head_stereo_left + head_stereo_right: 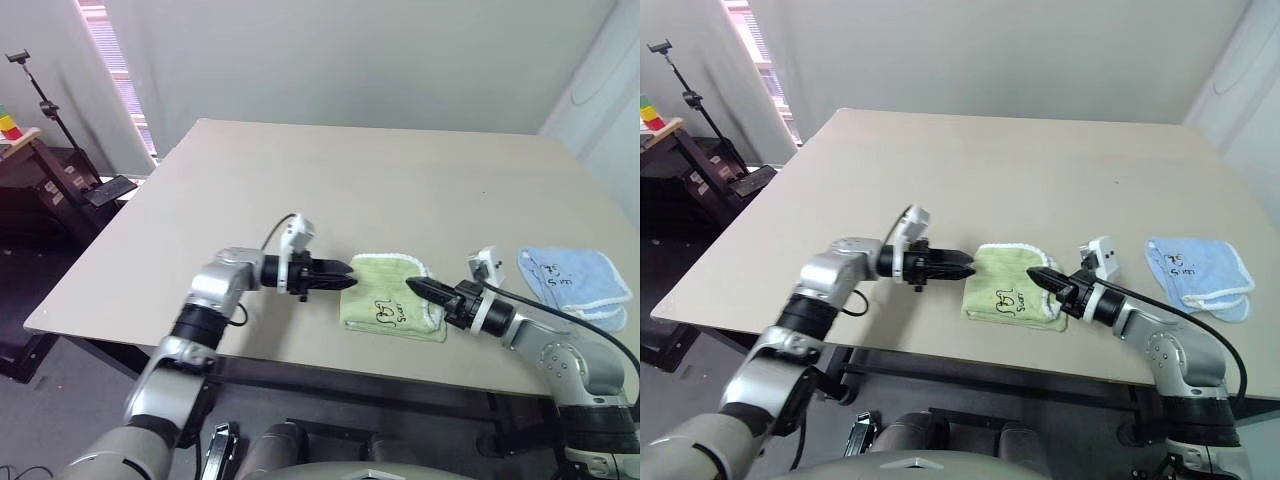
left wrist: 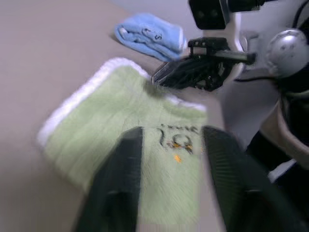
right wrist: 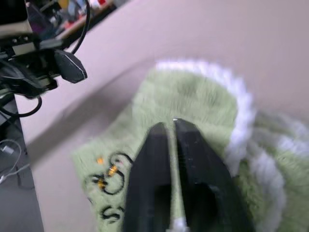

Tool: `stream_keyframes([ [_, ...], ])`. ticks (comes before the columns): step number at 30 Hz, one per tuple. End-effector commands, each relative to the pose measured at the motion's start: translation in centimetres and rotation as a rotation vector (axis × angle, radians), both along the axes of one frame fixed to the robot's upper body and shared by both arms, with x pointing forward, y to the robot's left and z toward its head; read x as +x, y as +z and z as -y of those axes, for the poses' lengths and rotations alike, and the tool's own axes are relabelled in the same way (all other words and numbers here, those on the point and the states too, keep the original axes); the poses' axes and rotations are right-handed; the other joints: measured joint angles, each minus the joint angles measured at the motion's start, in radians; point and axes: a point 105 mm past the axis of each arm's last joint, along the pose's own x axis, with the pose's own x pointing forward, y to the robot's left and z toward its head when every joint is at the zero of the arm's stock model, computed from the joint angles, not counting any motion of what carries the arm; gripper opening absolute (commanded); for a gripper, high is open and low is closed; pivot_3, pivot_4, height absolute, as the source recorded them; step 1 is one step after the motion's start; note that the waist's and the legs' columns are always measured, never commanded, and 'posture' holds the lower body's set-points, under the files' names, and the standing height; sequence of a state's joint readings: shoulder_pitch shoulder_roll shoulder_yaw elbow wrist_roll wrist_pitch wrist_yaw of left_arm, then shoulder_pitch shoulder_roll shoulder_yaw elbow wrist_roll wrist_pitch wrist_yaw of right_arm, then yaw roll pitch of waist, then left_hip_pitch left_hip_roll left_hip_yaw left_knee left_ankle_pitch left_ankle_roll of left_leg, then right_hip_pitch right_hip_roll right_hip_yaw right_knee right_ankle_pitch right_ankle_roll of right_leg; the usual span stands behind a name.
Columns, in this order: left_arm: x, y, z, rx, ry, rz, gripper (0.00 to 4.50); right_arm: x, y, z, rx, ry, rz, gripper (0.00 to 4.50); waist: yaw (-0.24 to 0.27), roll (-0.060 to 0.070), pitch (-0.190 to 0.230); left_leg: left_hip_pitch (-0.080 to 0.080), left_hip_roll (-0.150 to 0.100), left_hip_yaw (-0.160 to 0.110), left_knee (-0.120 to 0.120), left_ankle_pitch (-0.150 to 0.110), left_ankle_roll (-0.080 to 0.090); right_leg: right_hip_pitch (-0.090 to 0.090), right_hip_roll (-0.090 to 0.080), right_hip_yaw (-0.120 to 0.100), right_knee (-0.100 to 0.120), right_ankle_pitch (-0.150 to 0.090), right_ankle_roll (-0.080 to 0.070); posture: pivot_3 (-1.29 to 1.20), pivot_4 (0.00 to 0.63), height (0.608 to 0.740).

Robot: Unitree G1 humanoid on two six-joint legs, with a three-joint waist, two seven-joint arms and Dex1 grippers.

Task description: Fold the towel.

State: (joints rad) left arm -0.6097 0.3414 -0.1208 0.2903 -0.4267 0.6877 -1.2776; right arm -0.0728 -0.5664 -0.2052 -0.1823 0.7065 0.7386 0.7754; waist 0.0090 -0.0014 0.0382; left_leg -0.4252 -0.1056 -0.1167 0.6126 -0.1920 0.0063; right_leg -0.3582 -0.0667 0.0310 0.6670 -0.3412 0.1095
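The light green towel (image 1: 392,285) lies folded into a small pad near the table's front edge, white edging along its far side and a printed motif (image 1: 383,313) facing up. My left gripper (image 1: 347,272) hovers level just off the towel's left side, fingers (image 2: 126,159) spread apart with nothing between them. My right gripper (image 1: 411,286) is over the towel's right edge, pointing left. In the right wrist view its fingers (image 3: 154,159) stand a narrow slit apart above the cloth (image 3: 193,96), holding nothing.
A smaller light blue cloth (image 1: 575,280) lies folded to the right of the towel. The tan table (image 1: 300,170) stretches bare behind both. A tripod (image 1: 45,100) and dark furniture stand off the table's left side.
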Motion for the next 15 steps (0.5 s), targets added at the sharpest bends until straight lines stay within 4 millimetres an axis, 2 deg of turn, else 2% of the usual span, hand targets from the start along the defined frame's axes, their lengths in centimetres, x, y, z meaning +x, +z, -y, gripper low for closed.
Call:
stream_keyframes([
  [1,0.0,1.7,-2.6,-0.04,0.093,-0.1,3.53,-0.7,2.4,-0.4,0.015,0.051,0.068,1.65,0.0,0.0,0.0,0.0,0.0,0.0,0.0,0.0,0.0,0.0,0.0,0.0,0.0,0.0,0.0,0.0,0.0,0.74],
  [3,0.1,0.9,-3.7,-0.036,0.17,-0.19,4.29,-0.9,2.6,-0.4,0.013,0.054,0.063,2.38,0.001,0.001,0.0,0.001,0.0,0.0,0.001,0.0,0.0,0.001,0.0,0.0,0.0,0.0,-0.001,0.0,0.0,0.74],
  [4,0.2,0.2,-4.0,-0.027,0.21,-0.228,4.5,-0.7,2.5,-0.2,0.01,0.041,0.05,2.7,0.002,0.001,0.0,0.001,0.0,0.0,0.001,0.0,0.0,0.001,0.0,0.0,0.0,-0.001,-0.002,0.0,0.0,0.74],
  [6,0.7,-1.0,-3.8,0.01,0.288,-0.271,4.5,-0.3,2.1,0.2,0.004,0.006,0.013,3.47,0.007,0.001,0.001,0.002,0.0,0.0,0.002,-0.001,-0.002,0.002,0.0,0.001,0.0,-0.002,-0.003,0.0,0.0,0.74],
  [8,1.7,-3.1,-3.3,0.072,0.401,-0.417,4.5,0.0,1.7,0.4,0.017,-0.013,-0.028,4.16,0.013,0.0,0.001,0.002,-0.001,0.0,0.002,-0.001,-0.002,0.003,-0.001,0.001,-0.001,-0.002,-0.003,0.0,0.0,0.74],
  [10,2.0,-4.2,-2.6,0.077,0.449,-0.572,4.5,0.1,1.4,0.4,0.033,-0.022,-0.078,4.16,0.019,-0.001,0.001,0.001,-0.001,0.0,0.004,-0.001,-0.002,0.003,-0.001,0.001,0.0,-0.001,-0.002,0.0,0.0,0.74],
  [15,0.6,-3.8,-0.3,0.019,0.36,-0.762,4.5,0.0,1.1,0.6,0.065,-0.026,-0.178,4.16,0.025,-0.001,0.001,0.001,-0.001,0.001,0.002,0.0,0.0,0.001,0.0,0.001,0.0,0.0,0.0,0.0,0.0,0.74],
])
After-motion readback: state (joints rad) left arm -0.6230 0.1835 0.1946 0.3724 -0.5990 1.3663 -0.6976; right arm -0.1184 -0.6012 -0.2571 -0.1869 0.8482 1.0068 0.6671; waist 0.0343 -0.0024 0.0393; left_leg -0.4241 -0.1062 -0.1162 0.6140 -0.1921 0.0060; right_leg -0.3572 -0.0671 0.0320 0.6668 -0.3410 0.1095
